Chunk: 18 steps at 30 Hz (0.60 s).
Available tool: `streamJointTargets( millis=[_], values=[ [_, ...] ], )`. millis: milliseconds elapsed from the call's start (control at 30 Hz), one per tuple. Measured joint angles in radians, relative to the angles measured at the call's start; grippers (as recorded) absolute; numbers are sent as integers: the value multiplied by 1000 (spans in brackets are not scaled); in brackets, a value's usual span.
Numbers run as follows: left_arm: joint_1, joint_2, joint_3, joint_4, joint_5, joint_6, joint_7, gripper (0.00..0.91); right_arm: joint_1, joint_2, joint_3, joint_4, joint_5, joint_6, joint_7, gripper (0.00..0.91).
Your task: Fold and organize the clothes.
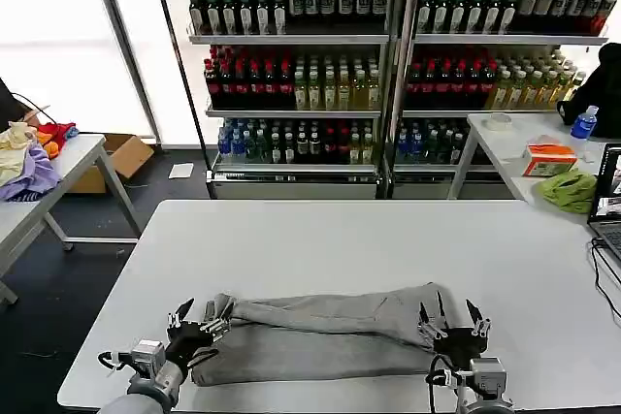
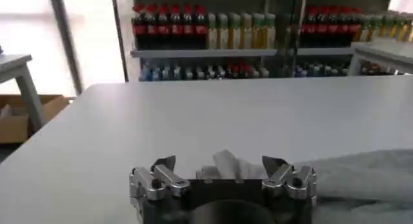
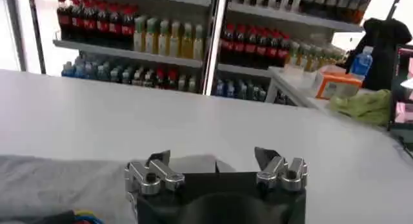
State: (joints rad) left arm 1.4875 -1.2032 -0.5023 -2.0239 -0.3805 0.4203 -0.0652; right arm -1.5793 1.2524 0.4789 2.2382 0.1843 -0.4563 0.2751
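Observation:
A light grey shirt (image 1: 320,332) lies folded into a long band near the front edge of the white table (image 1: 388,239). My left gripper (image 1: 199,322) is at the band's left end, open, with a bunched corner of the shirt (image 2: 227,166) lying between its spread fingers (image 2: 164,164). At the band's right end, my right gripper (image 1: 451,322) also stands open. Grey cloth (image 3: 64,180) reaches up to its fingers (image 3: 158,159), and a bit of multicoloured wiring (image 3: 84,216) shows beside them. Neither gripper is closed on the fabric.
A side table (image 1: 58,176) at the left carries yellow, purple and red garments (image 1: 29,157). On the right table are a green cloth (image 1: 570,188), an orange box (image 1: 549,158), a bottle (image 1: 584,122) and a laptop (image 1: 609,203). Drink shelves (image 1: 301,55) stand behind.

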Motion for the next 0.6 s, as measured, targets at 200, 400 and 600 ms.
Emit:
streamJointTargets(
  millis=[200,400,600],
  values=[
    [21,-28,-1,5,-26,9,-15,736,11,-5,0,7,13,-1,2,907],
    [38,-42,-4,12,-36,12,-18,20,19,-9,2,12,23,-2,4,907],
    [51,-49,-6,21,-38,8,-10,0,23,-14,8,19,34,-5,4,907]
  ],
)
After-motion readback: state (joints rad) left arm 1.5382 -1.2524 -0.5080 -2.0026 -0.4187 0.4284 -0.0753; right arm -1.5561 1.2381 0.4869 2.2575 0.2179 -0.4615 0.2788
